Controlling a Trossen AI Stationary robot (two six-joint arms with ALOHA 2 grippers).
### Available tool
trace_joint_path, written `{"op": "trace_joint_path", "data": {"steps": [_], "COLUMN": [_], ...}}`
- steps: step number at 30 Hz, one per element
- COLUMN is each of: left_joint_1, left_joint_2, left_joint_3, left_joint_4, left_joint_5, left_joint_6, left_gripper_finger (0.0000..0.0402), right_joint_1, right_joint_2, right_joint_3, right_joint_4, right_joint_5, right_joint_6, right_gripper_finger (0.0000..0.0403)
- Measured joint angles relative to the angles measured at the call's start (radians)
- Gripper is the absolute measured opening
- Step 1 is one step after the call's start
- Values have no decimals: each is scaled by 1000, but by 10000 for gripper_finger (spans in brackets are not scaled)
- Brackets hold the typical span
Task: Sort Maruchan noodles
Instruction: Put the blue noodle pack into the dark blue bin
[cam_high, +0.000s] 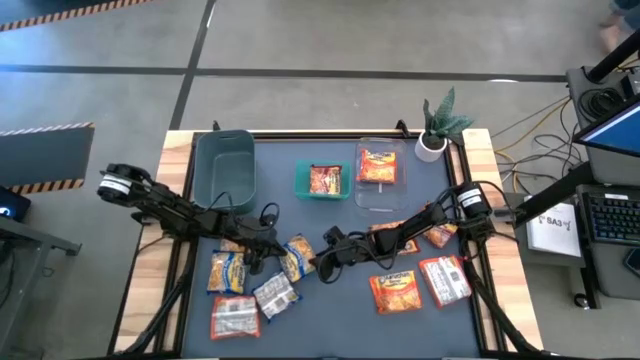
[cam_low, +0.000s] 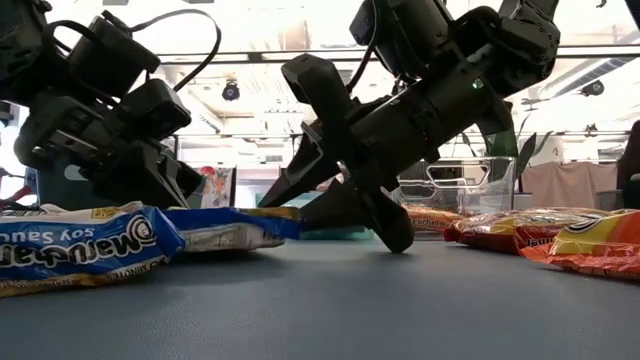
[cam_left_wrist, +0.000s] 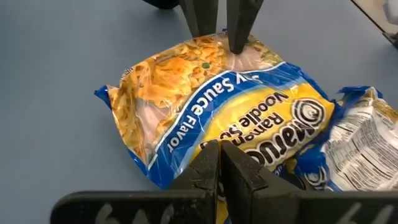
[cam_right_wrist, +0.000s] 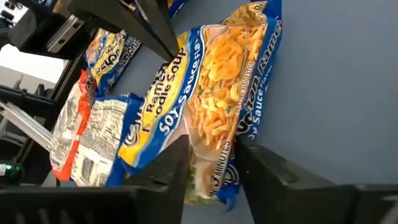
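Observation:
A yellow-and-blue soy sauce noodle packet (cam_high: 297, 256) lies flat on the dark mat between my two grippers, also seen as the packet (cam_left_wrist: 217, 106) and the packet (cam_right_wrist: 217, 99). My right gripper (cam_high: 322, 262) comes from the table's right and is closing on its clear end. My left gripper (cam_high: 264, 250) comes from the left with fingers shut at the packet's opposite long edge. In the low view, the right gripper (cam_low: 385, 225) reaches down to the mat. My left gripper (cam_left_wrist: 219, 171) has its shut fingertips at the packet's blue long edge (cam_left_wrist: 186, 177); the fingers hide that spot, so I cannot tell whether they pinch it or only touch it. My right gripper (cam_right_wrist: 212, 171) has the packet's clear end (cam_right_wrist: 208, 165) between its two fingers, slanting down from the table's right. The rest of the packet lies on the mat.
Along the far side stand a dark green bin (cam_high: 225, 165), a small teal bin (cam_high: 322, 193) and a clear bin (cam_high: 380, 195), the last two each holding an orange packet. Other packets lie near left (cam_high: 235, 318) and near right (cam_high: 395, 290). A potted plant (cam_high: 440, 125) stands at the far right.

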Motion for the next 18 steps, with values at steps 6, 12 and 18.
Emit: {"op": "trace_joint_path", "data": {"steps": [6,12,18], "left_joint_1": [0,2,4], "left_joint_2": [0,-18,-41], "left_joint_3": [-1,0,9], "left_joint_4": [28,95,136], "left_joint_5": [-20,-38,-29], "left_joint_6": [18,20,19], "left_gripper_finger": [0,0,26], "right_joint_1": [0,0,-2], "right_joint_2": [1,2,-1], "right_joint_3": [0,0,-1], "right_joint_4": [2,6,3], "right_joint_5": [1,4,9], "right_joint_6": [-20,-90,-172], "right_gripper_finger": [64,39,37]}}
